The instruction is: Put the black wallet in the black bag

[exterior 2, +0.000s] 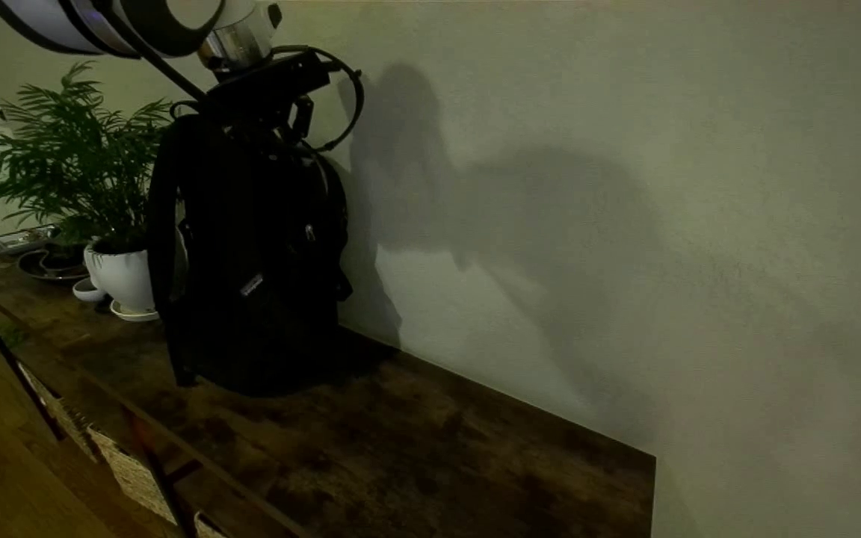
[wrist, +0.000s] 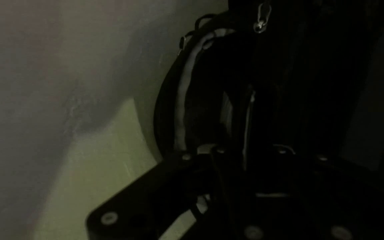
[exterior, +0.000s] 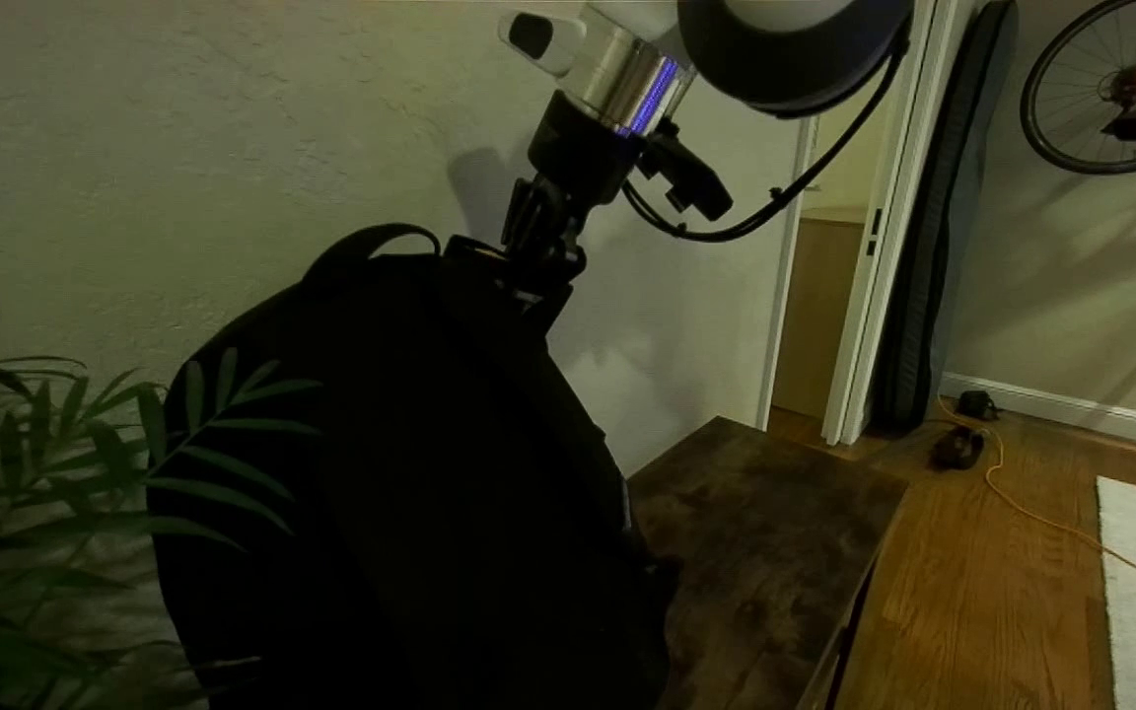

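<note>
Black fabric backpack (exterior 2: 251,254): upright on brown wood-topped counter (exterior 2: 430,448), near wall-side edge.
Black two-finger gripper (wrist: 250,153): at unzipped mouth; grasping an object.
Black wallet: whereabouts not discernible.
Insertion: should pass pale curved zip trim (wrist: 181,100) before release.

black bag (exterior 2: 251,254) is just a backpack, standing upright on the dark wood table (exterior 2: 430,441), looks unzipped up top
</note>
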Robot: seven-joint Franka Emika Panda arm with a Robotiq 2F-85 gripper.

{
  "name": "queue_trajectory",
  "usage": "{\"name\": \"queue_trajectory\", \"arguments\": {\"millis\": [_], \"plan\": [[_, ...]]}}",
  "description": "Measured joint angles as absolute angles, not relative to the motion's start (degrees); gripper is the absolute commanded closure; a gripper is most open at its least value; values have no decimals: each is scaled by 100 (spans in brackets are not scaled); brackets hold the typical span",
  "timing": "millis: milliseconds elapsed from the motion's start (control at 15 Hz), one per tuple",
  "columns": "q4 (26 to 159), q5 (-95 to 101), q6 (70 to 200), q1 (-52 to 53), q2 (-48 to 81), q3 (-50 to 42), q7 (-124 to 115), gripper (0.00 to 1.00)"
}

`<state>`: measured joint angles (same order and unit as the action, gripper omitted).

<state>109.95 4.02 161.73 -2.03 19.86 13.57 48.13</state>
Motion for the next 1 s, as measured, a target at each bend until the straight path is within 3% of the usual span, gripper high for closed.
{"name": "queue_trajectory", "arguments": {"millis": [333,400,533,1000], "plan": [[10771,-320,16471,-650,2517,1930,5513,95],[10735,-400,16539,-751,2606,2053,5635,56],[10669,-530,16652,-965,2749,2320,5884,49],[10605,-588,16673,-1436,2849,2888,6206,4]]}}
